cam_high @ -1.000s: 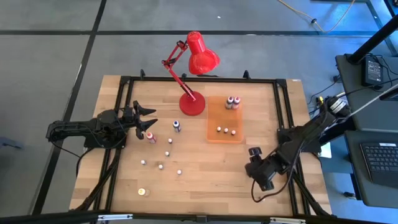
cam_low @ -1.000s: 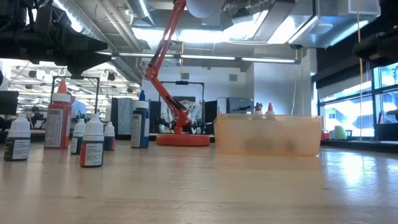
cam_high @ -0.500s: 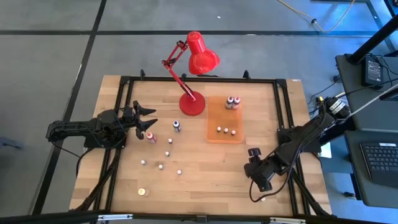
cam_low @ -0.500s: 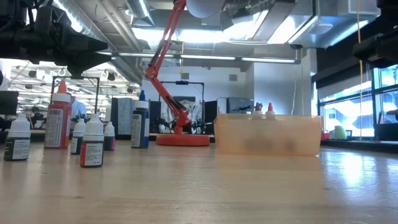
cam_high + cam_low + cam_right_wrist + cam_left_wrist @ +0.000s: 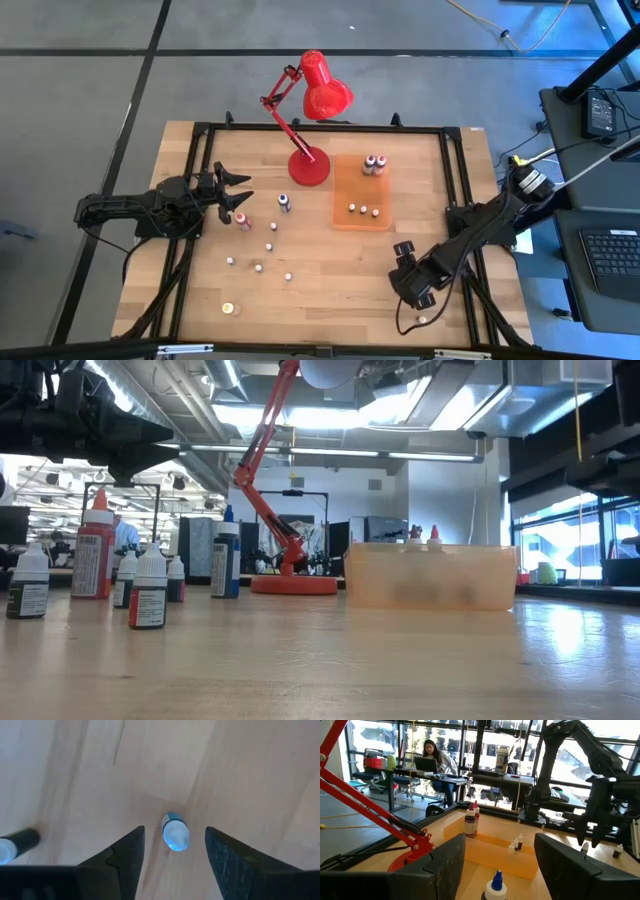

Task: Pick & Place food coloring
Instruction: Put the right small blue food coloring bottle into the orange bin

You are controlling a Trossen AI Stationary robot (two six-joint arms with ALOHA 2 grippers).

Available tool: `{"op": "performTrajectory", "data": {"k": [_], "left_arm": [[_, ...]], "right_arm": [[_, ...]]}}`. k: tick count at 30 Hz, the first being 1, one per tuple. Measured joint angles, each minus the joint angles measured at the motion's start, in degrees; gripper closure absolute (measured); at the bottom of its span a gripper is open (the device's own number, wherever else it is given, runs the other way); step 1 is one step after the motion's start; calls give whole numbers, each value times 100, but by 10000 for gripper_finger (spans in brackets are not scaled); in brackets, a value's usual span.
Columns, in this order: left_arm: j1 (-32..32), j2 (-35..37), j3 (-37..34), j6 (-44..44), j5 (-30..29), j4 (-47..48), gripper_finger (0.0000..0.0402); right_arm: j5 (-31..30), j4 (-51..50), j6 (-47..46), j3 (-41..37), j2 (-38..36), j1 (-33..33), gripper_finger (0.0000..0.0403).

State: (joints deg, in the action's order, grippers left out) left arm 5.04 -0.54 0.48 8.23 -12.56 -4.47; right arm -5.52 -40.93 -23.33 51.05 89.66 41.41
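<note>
Our right gripper hangs over the lower right of the table in the high view, pointing down. Its fingers stand apart with nothing clamped. In the right wrist view a small food coloring bottle sits between them, seen cap-on from above, apart from both fingers and a shade nearer one than the other. A second small bottle shows at that view's left edge, well clear.

We judge the step in hand to be the pick of that bottle. To do it well we would first even up the gap on both sides, then come straight down and close low on the body (a pinch on the tapered cap would likely squeeze it out sideways). The bottle is light and will tip easily, so neither finger should touch first.

The goal is likely the orange tray right of centre, which already holds two taller bottles and three tiny ones.

Our left gripper waits at the left, fingers spread, just beside a red bottle and a blue one. More small bottles are scattered below them.
</note>
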Motion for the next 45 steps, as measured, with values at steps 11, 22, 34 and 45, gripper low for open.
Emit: {"op": "performTrajectory", "data": {"k": [11, 22, 34, 45], "left_arm": [[0, 0, -1, 0, 0, 0, 171], [0, 0, -1, 0, 0, 0, 172], [0, 0, 1, 0, 0, 0, 171], [0, 1, 0, 0, 0, -2, 170]], "right_arm": [[11, -29, -5, 0, 29, 0, 298], [5, -399, -42, 349, 31, -30, 350], [-1585, -2355, 367, 2452, 25, -1366, 346], [-1090, -1363, 2665, 2481, 25, -3540, 343]]}}
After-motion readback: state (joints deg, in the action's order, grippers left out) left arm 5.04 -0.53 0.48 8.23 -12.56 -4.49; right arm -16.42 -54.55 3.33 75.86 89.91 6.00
